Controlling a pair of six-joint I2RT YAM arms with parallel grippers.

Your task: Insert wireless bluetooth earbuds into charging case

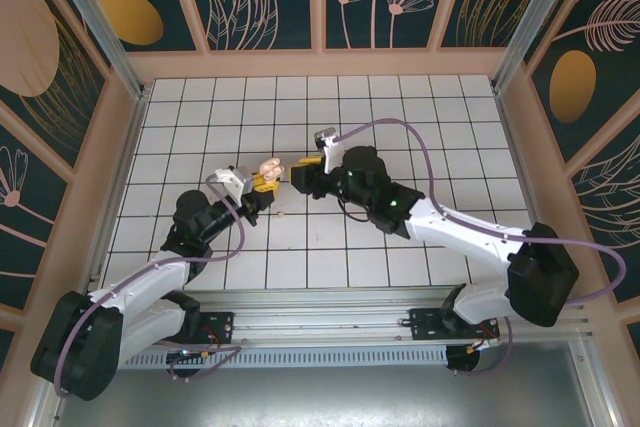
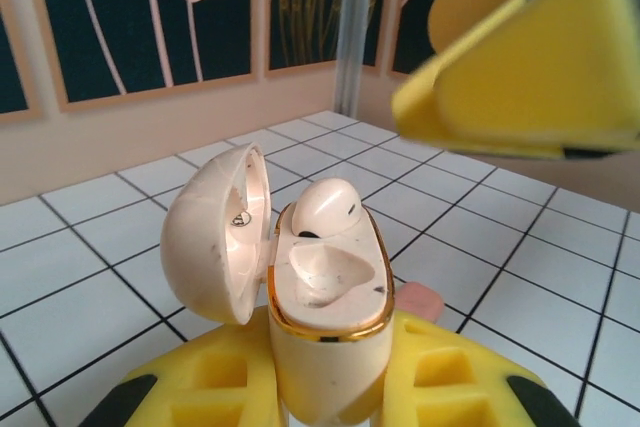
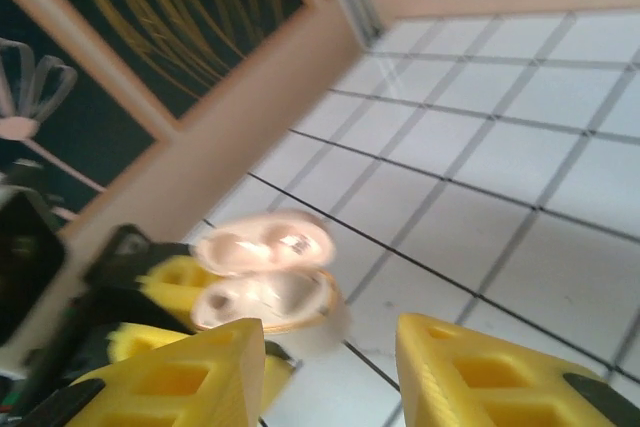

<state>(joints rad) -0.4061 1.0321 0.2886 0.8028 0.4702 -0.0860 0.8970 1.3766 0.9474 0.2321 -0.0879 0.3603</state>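
Now: one earbud (image 2: 325,209) seated, second pending.
Left hand (image 1: 262,184) clenched on open charging case (image 2: 325,347), held over mid-tabletop (image 1: 400,127); right hand (image 3: 330,362) released, empty. Next move likely: fetch and align another earbud.

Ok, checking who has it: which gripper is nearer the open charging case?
Left. The left gripper is clamped on the charging case; the right gripper hovers just beside it, jaws open, not touching.
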